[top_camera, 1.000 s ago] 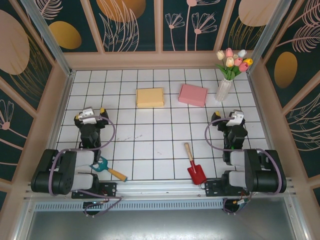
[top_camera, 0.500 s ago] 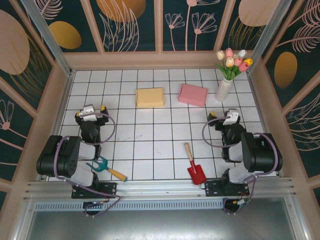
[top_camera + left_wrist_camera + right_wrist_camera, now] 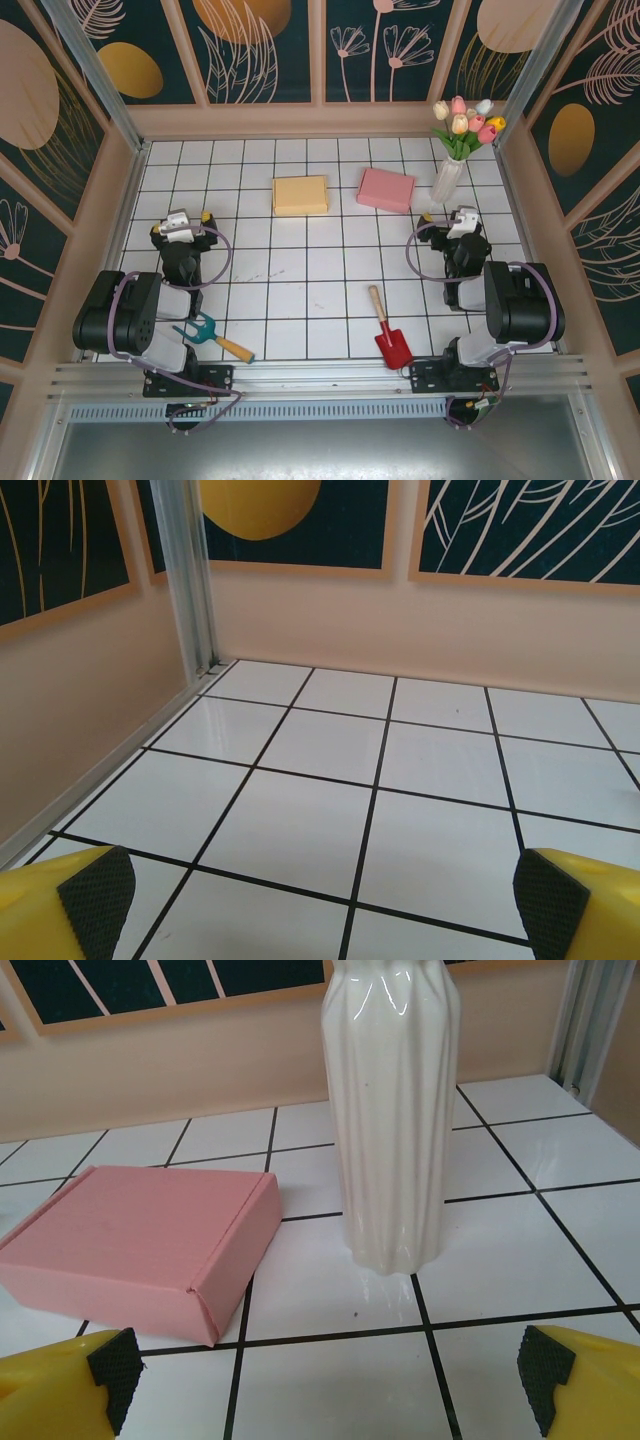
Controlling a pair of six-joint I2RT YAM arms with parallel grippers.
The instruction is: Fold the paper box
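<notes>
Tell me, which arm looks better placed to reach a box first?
Probably the right arm: the right pincer is open and faces the pink box, close ahead beside the white vase. The left pincer, also open, faces bare tiles and the corner wall, the yellow box off to its side.

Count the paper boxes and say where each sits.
2. The yellow box lies at the far centre of the table; the pink box lies right of it, near the white vase. None seems hidden.
</notes>
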